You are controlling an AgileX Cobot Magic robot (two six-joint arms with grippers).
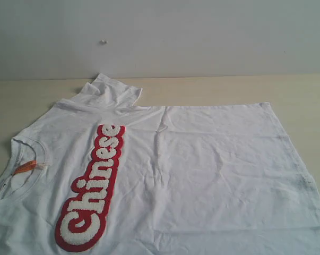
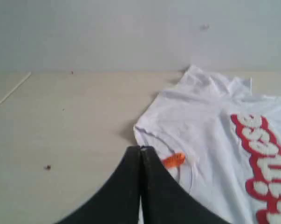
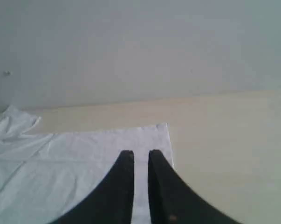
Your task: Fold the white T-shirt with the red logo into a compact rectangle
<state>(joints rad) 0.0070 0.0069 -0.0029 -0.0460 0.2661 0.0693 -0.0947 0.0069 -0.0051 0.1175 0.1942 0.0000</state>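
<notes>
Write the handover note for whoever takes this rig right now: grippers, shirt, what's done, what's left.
Left gripper: shut, nothing seen in it, held up well above the table, out of the exterior view.
Right gripper: open by a narrow gap, empty, also held up well above the table, out of the exterior view.
White T-shirt: spread face up on the table, collar at the left of the exterior view, hem at the right. The red logo is showing and the far sleeve is bunched.
Done: no fold yet.
Left: every fold into a compact rectangle.
</notes>
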